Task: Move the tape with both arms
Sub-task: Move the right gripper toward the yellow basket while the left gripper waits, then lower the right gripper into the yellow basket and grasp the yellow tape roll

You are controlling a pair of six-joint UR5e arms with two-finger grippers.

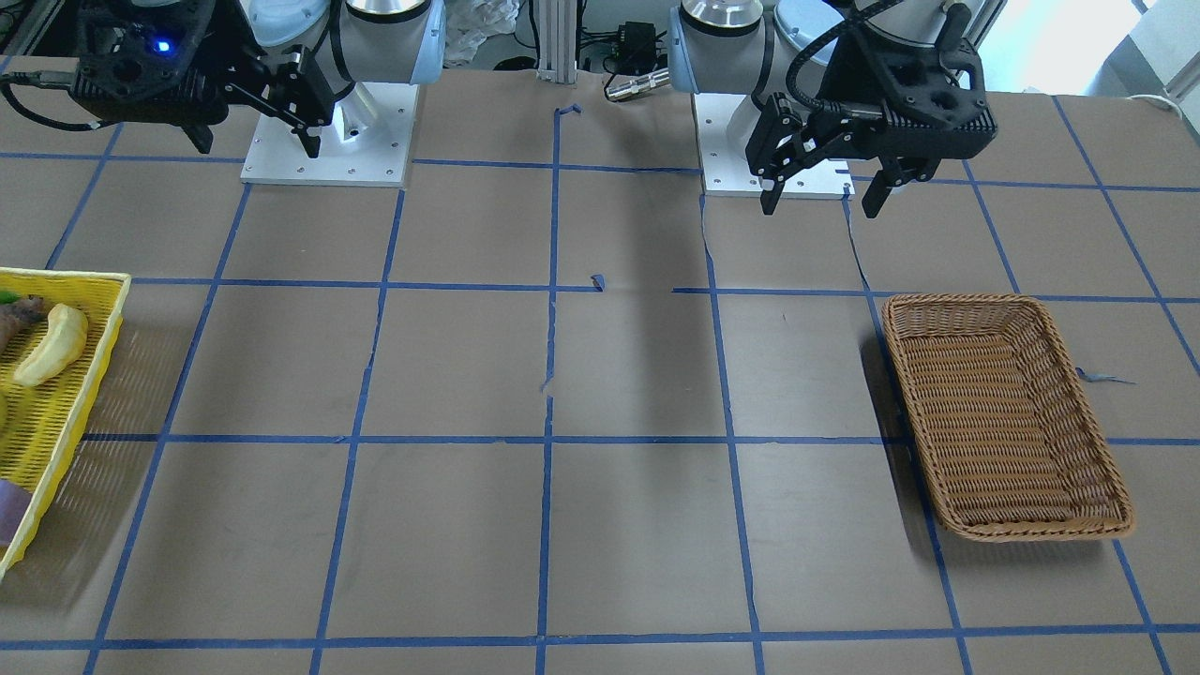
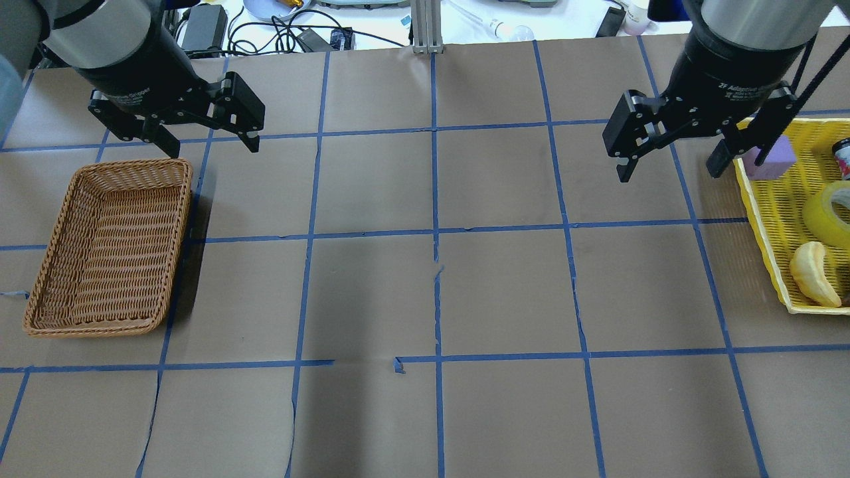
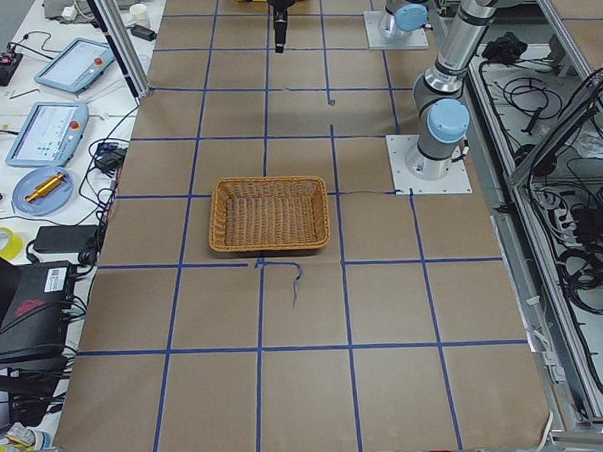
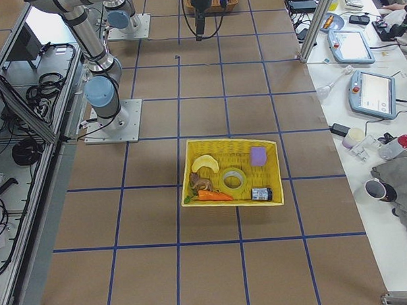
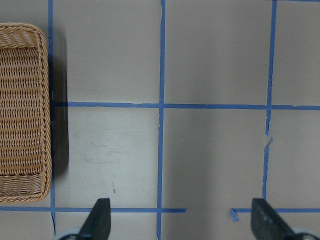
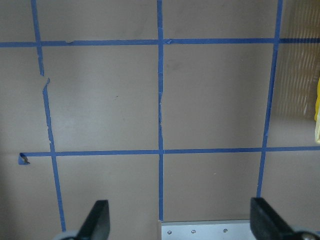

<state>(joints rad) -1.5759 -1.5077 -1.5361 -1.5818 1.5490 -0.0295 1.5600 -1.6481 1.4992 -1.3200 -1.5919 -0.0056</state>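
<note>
Overhead exterior: tape (image 2: 820, 219) is lying flat, hole upward, right of the right jaws; left jaws and right jaws are standing apart.

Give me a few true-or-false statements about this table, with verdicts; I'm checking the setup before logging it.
1. The tape lies in the yellow basket. True.
2. The wicker basket holds the tape. False: nothing lies in it.
3. The right gripper grips the tape. False: its jaws are open and hold nothing.
4. The left gripper hangs above the table with open jaws. True.
5. A banana shares the yellow basket with the tape. True.
</note>
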